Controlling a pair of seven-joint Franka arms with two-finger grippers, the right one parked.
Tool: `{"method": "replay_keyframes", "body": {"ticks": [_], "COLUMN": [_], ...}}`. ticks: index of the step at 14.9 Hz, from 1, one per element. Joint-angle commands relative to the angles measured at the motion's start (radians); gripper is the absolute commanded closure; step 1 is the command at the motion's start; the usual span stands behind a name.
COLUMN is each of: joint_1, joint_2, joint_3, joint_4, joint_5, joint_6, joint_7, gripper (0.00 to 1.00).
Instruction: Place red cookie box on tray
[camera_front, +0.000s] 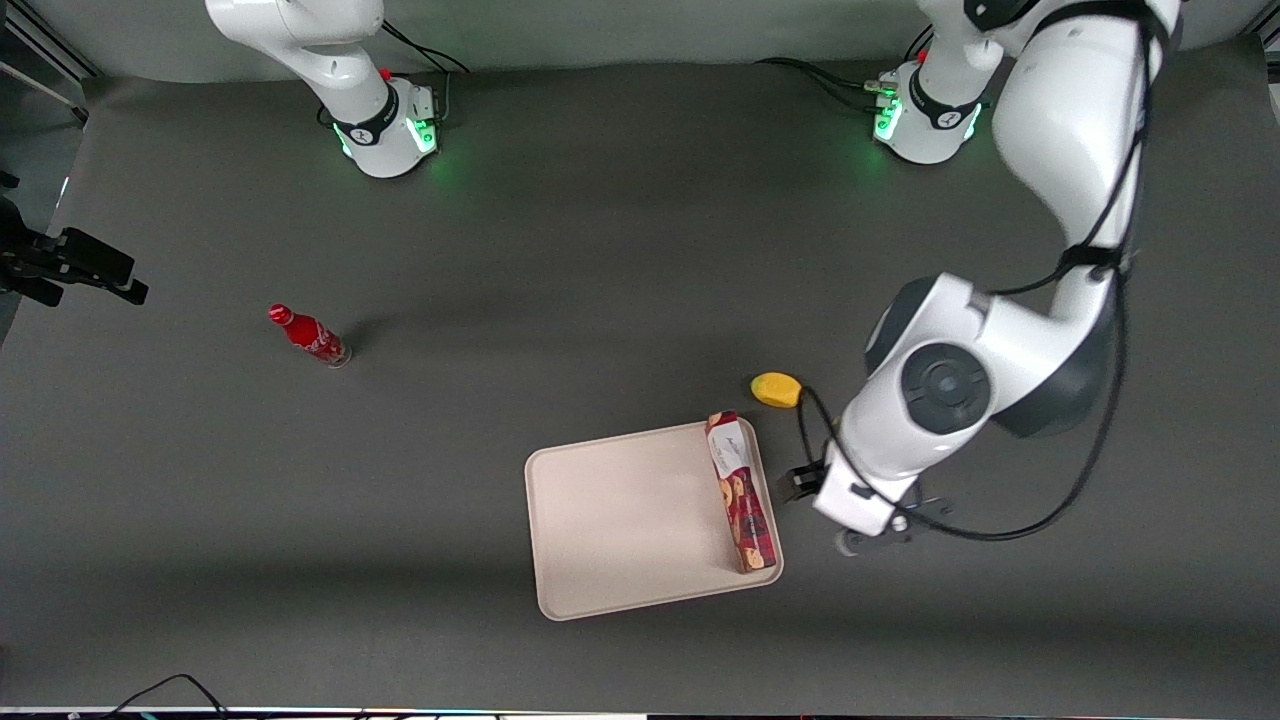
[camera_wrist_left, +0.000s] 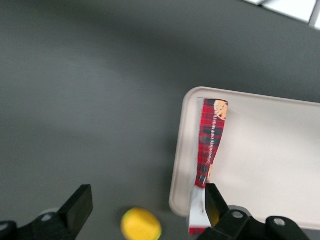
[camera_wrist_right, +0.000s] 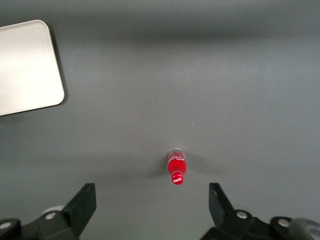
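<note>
Cookie box (camera_front: 741, 491) lies in the tray (camera_front: 620, 520) along the edge nearest my arm. My gripper (camera_wrist_left: 145, 205) hangs beside the tray, fingers wide apart, holding nothing, yellow fruit (camera_front: 776, 389) nearby.

The red cookie box (camera_front: 741, 490) (camera_wrist_left: 210, 145), a long narrow tartan carton, lies flat in the tray (camera_front: 620, 520) (camera_wrist_left: 270, 165) along the rim at my end. My gripper (camera_front: 868, 528) (camera_wrist_left: 145, 210) hangs open just beside that rim.

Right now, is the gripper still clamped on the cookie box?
No: the gripper is open beside the tray, apart from the red cookie box lying along its edge.
</note>
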Motion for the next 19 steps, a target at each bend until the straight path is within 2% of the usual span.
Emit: {"method": "replay_keyframes", "body": {"ticks": [1,3,5,8,11,15,19], "joint_1": [0.093,0.143,0.162,0.136,0.075,0.027,0.016], "joint_2": [-0.164,-0.233,-0.289,-0.412,-0.630,-0.816,-0.799], "joint_3": [0.006,0.013,0.071,0.310,0.478,0.495,0.490], "joint_4": [-0.014,-0.012,-0.012,-0.065,-0.327,-0.581,-0.546], "joint_5": [-0.094,-0.117,-0.135,-0.293,-0.312,-0.293,-0.283], "joint_6": [-0.197,-0.333,-0.445,-0.556,-0.503,-0.371,-0.354], "joint_7": [0.099,0.251,0.389,0.608,0.769,0.782,0.788], "gripper": [0.00,0.00,0.00,0.00,0.00,0.00,0.00]}}
